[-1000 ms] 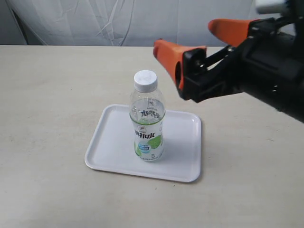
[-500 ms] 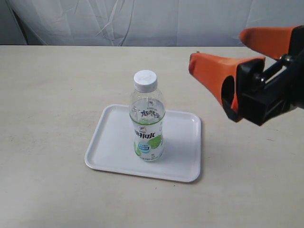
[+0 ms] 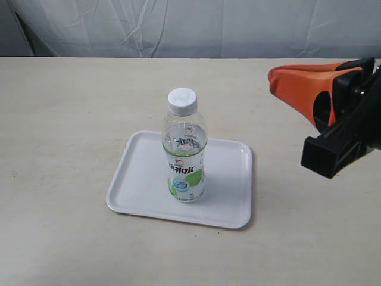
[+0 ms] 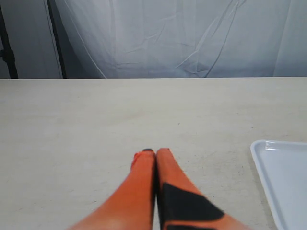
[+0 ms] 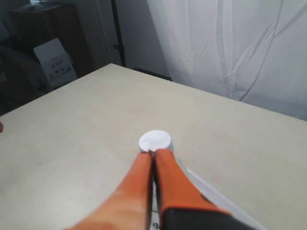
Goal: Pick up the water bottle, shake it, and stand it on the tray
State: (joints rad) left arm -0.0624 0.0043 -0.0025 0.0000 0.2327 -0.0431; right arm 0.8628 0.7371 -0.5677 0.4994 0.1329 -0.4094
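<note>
The water bottle (image 3: 185, 152) stands upright on the white tray (image 3: 226, 196), near the tray's middle, white cap up. My right gripper (image 3: 272, 76) hangs to the right of the tray, well apart from the bottle, its orange fingers pressed together and holding nothing. In the right wrist view the bottle's cap (image 5: 155, 141) shows just past the shut right gripper (image 5: 154, 152). My left gripper (image 4: 155, 151) is shut and empty over bare table, with a corner of the tray (image 4: 283, 177) off to its side. The left gripper does not show in the exterior view.
The beige table (image 3: 71, 119) spreads all round the tray. A white curtain (image 3: 178, 27) hangs behind the far edge. In the right wrist view a cardboard box (image 5: 55, 62) and dark furniture stand beyond the table.
My right gripper has drawn back to the right, away from the bottle, and closed from wide open to shut. The bottle and tray have not moved.
</note>
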